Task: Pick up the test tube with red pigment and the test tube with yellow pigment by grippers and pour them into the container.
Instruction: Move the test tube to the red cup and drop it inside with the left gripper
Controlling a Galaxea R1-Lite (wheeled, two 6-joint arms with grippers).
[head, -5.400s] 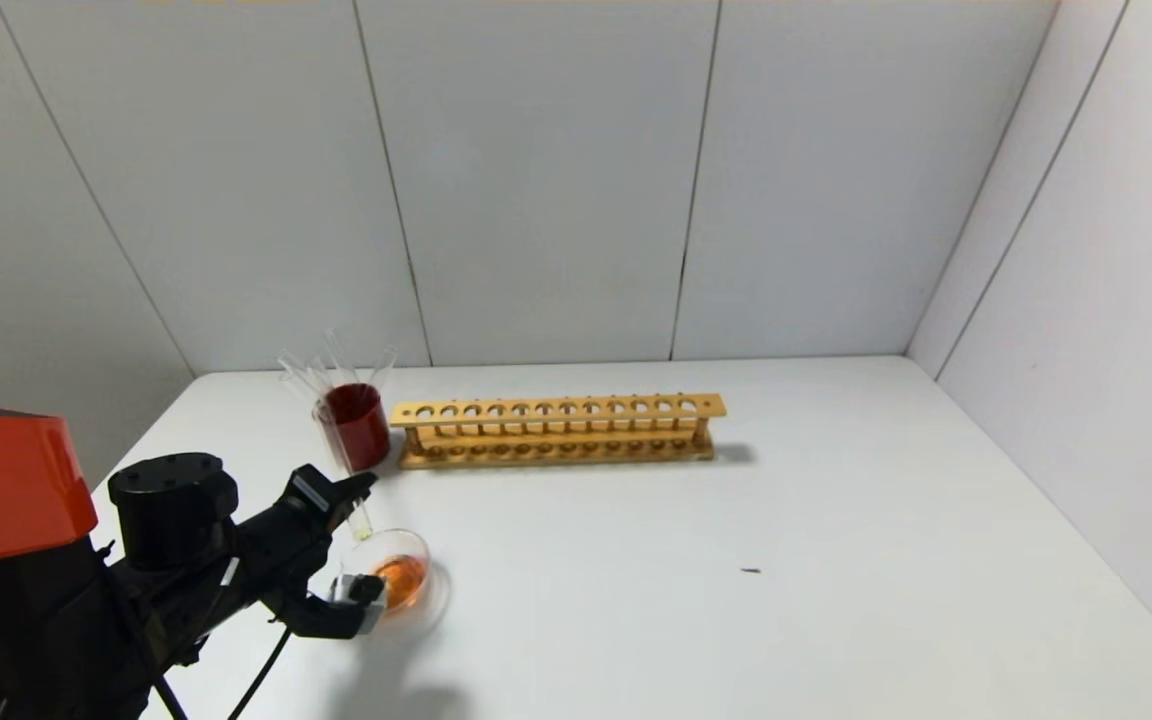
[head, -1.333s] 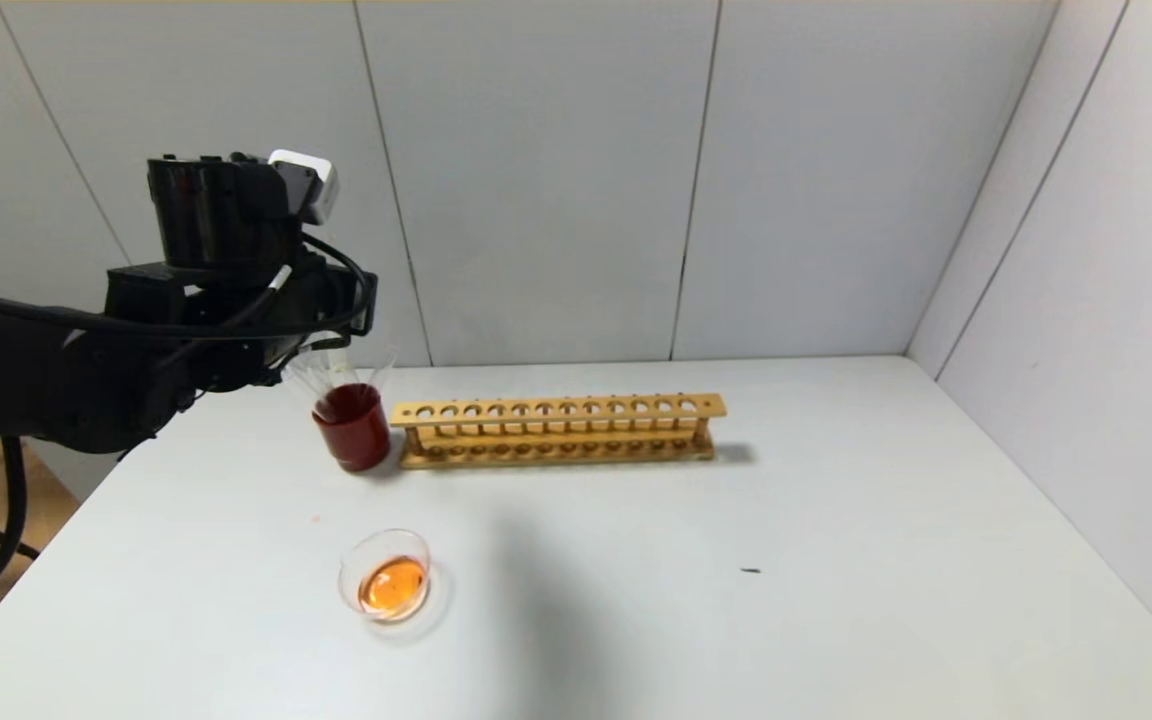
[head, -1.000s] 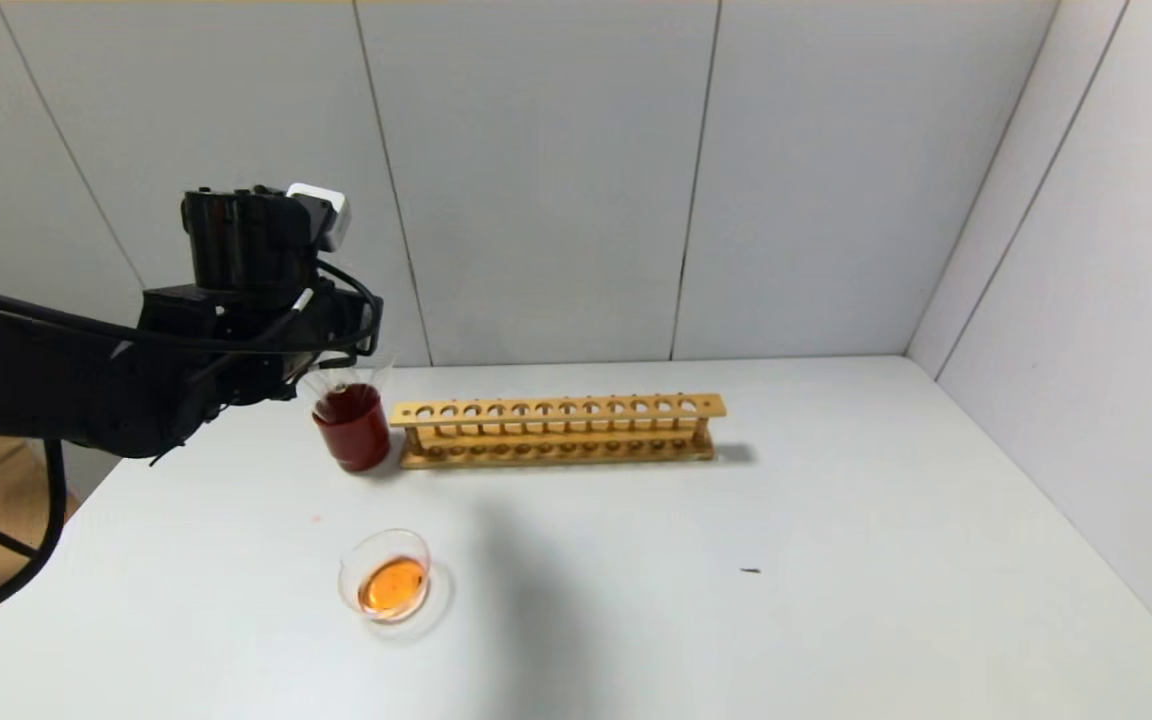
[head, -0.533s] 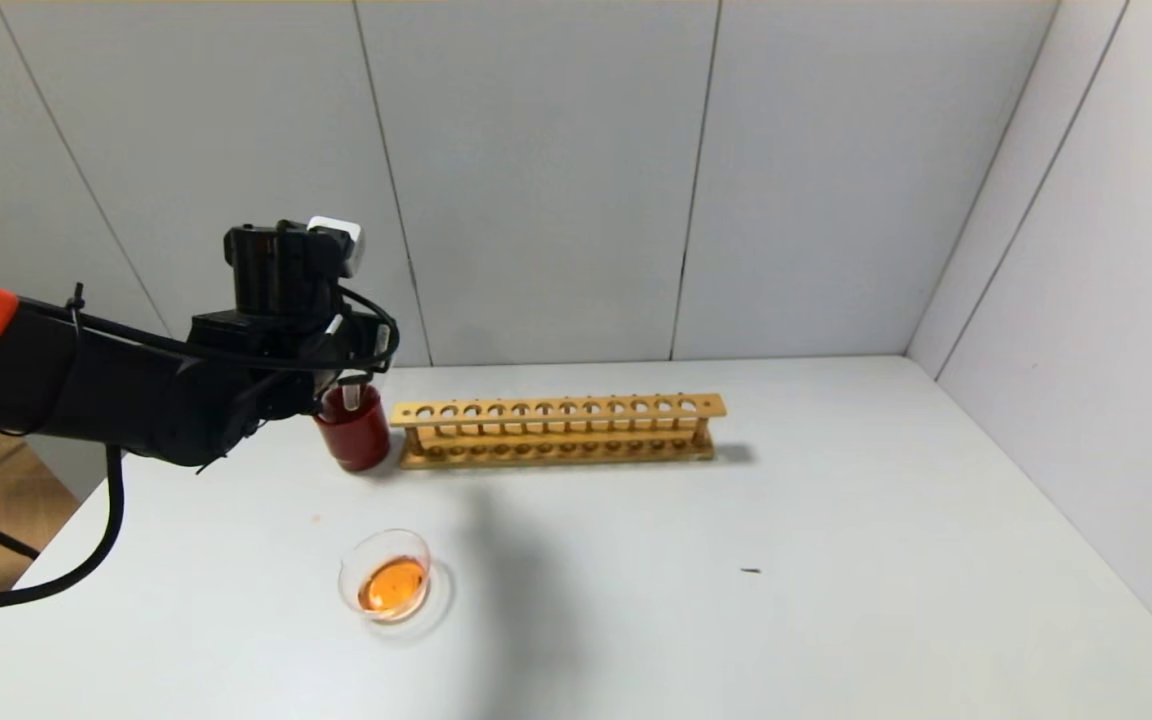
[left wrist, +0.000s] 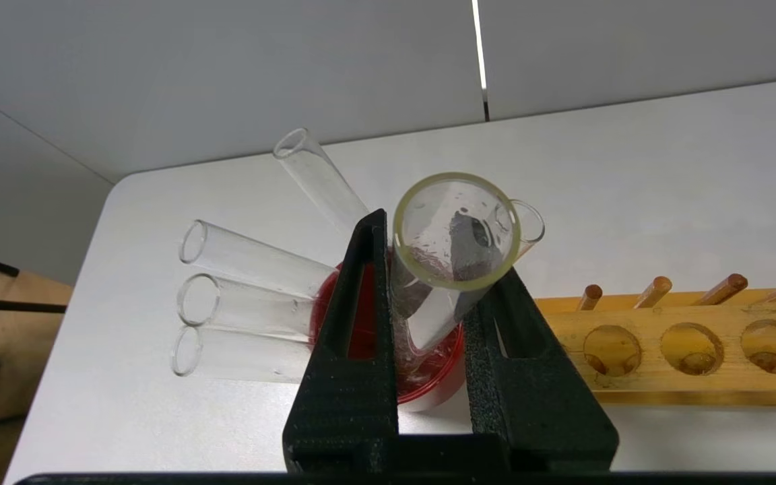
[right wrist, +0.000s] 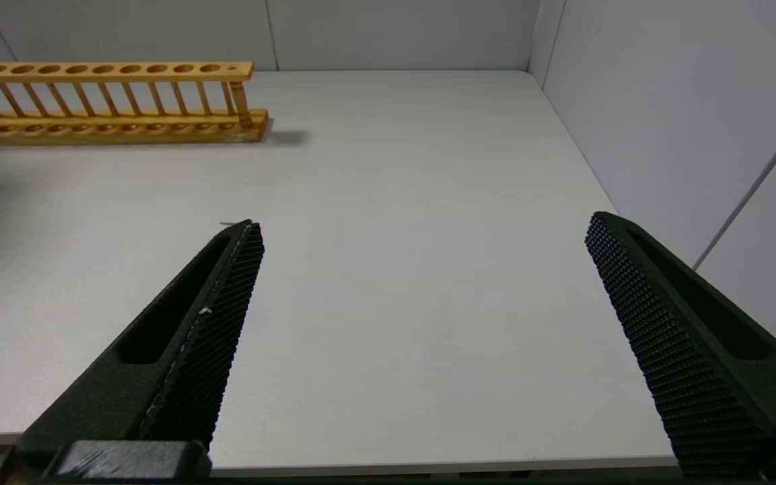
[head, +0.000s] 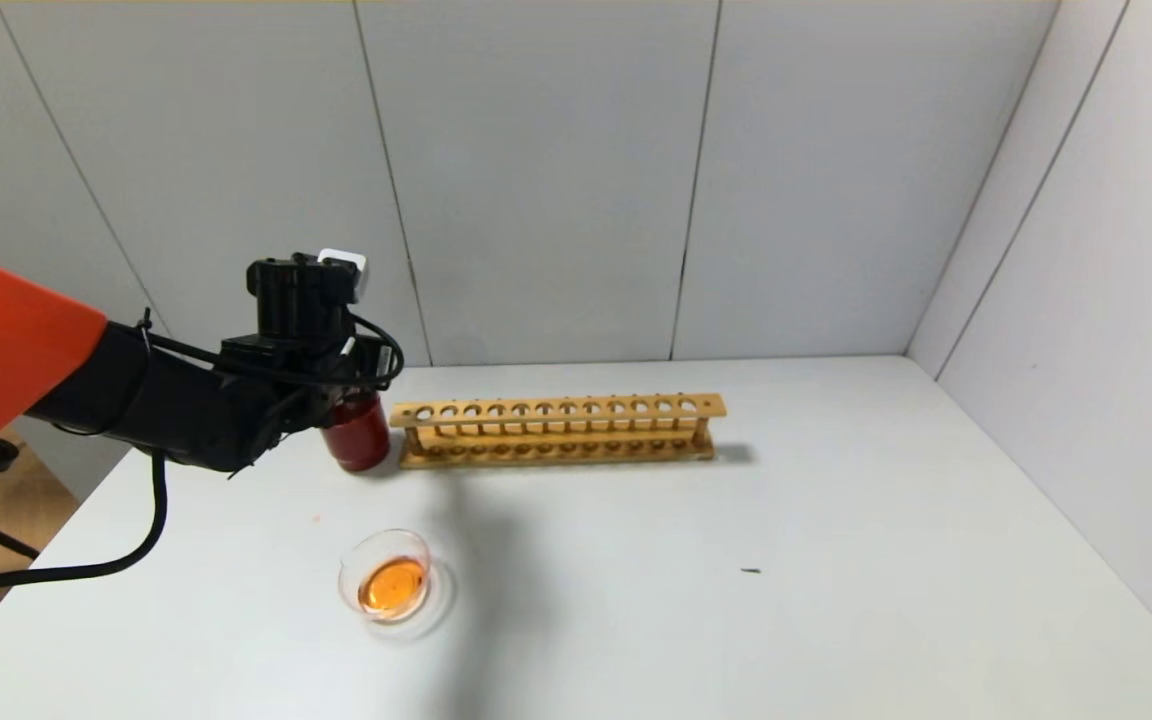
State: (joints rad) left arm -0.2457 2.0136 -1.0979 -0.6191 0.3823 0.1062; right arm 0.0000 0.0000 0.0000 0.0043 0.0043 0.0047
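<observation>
- White table (head: 736, 620) against grey wall panels carries everything.
- Left gripper (left wrist: 428, 269) hangs over the dark red cup (head: 361, 440), clamped on a drained test tube (left wrist: 452, 263), yellowish at its rim, its bottom inside the cup among clear tubes (left wrist: 246, 256).
- Container (head: 386, 580) of orange liquid sits nearer, apart.
- Wooden rack (head: 556, 430) stands just beside the cup.
- Right gripper (right wrist: 422, 337) hovers spread wide above bare table.

- I see a small laboratory test bench: a wooden test tube rack (head: 558, 430) on a white table (head: 736, 560).
- Plain grey wall panels (head: 536, 180) surround it.
- Clear glass tubes (left wrist: 253, 259) stand in a red cup (head: 360, 438).
</observation>
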